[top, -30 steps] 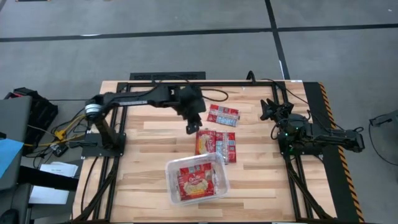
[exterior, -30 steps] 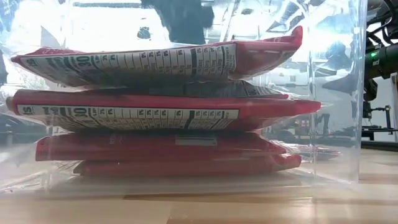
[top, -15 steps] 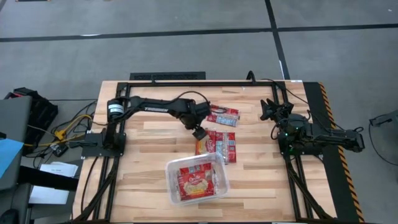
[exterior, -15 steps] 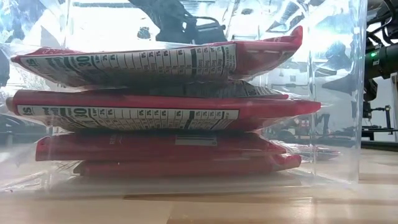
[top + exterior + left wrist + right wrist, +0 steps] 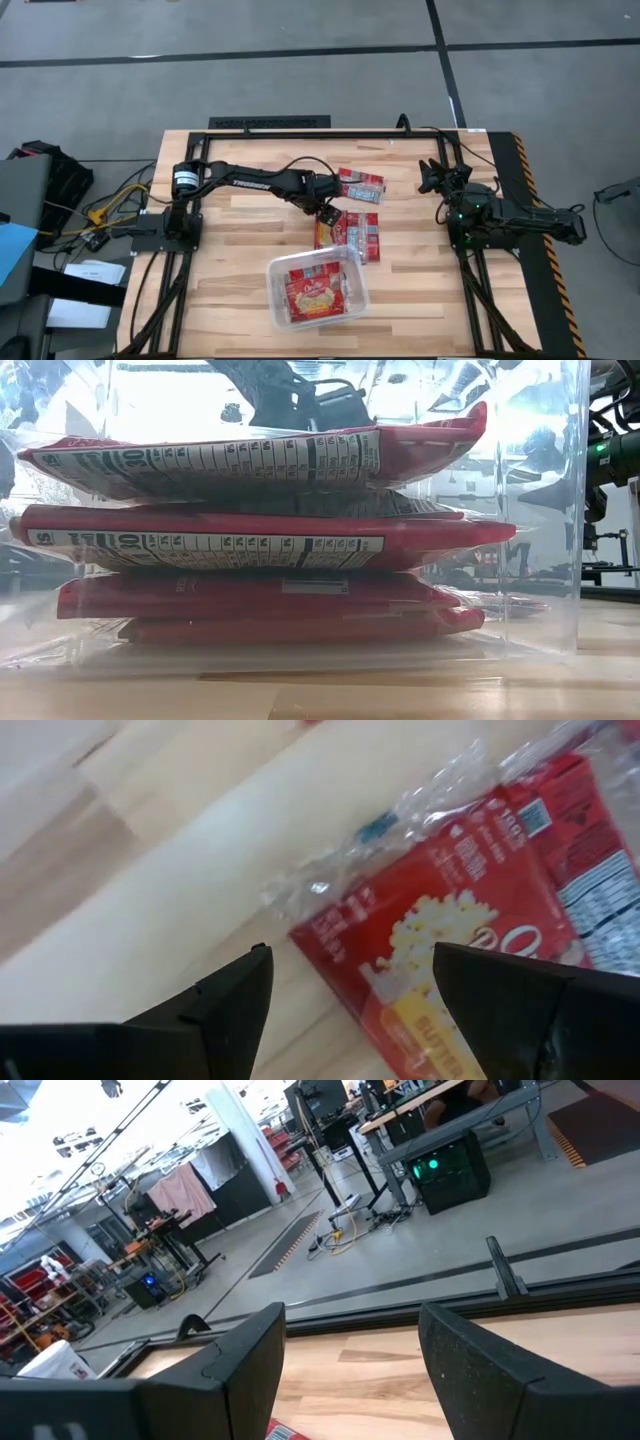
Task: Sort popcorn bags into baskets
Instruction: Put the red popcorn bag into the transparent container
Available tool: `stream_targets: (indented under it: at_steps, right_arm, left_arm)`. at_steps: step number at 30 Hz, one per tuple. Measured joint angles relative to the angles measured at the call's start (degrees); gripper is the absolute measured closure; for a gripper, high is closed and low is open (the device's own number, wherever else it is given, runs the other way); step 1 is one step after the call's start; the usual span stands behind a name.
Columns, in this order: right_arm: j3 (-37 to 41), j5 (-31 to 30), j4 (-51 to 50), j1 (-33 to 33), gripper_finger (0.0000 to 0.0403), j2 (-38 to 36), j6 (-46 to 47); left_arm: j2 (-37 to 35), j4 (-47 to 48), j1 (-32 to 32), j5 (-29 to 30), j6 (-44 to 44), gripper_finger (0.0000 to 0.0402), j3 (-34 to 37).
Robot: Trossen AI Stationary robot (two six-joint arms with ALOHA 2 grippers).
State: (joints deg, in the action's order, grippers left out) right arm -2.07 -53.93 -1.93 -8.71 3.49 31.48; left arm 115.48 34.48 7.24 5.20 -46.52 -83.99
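Mid-table | left tool (image 5: 329, 213) open above popcorn bag (image 5: 470, 950) | long axis diagonal

Glossy film packets (image 5: 250, 460), clear plastic bin (image 5: 281, 272)

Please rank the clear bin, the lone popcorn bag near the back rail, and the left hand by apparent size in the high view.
1. clear bin, clearly largest.
2. lone popcorn bag.
3. left hand, smallest; it sits above the table, nearer the camera, so its placing is less sure.
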Motion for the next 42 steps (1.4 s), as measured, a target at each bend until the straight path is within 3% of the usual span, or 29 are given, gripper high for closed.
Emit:
stream_targets:
  at_steps: [8, 15, 18, 26, 34, 42]
  right_arm:
    - [0.0, 0.0, 0.0, 0.0, 0.0148, 0.0, 0.0]
    - [0.0, 0.0, 0.0, 0.0, 0.0148, 0.0, 0.0]
    - [0.0, 0.0, 0.0, 0.0, 0.0148, 0.0, 0.0]
    - [0.0, -0.1, 0.0, 0.0, 0.0148, 0.0, 0.0]
    - [0.0, -0.1, 0.0, 0.0, 0.0148, 0.0, 0.0]
    - [0.0, -0.2, 0.0, 0.0, 0.0148, 0.0, 0.0]
  left_arm:
    - [-0.1, -6.1, -1.6, -2.0, -8.6, 0.0139, 4.6]
    - [-0.6, -21.2, 0.0, -8.3, -14.8, 0.0152, 13.2]
    - [-0.5, -26.5, 0.0, -8.6, -17.3, 0.0197, 17.2]
    - [-0.4, -38.9, 0.1, -9.8, -17.1, 0.0385, 24.7]
    - [-2.0, -39.2, 1.1, -9.4, -15.8, 0.0401, 24.6]
    - [-8.5, -37.3, 5.4, -7.9, -10.1, 0.0401, 23.0]
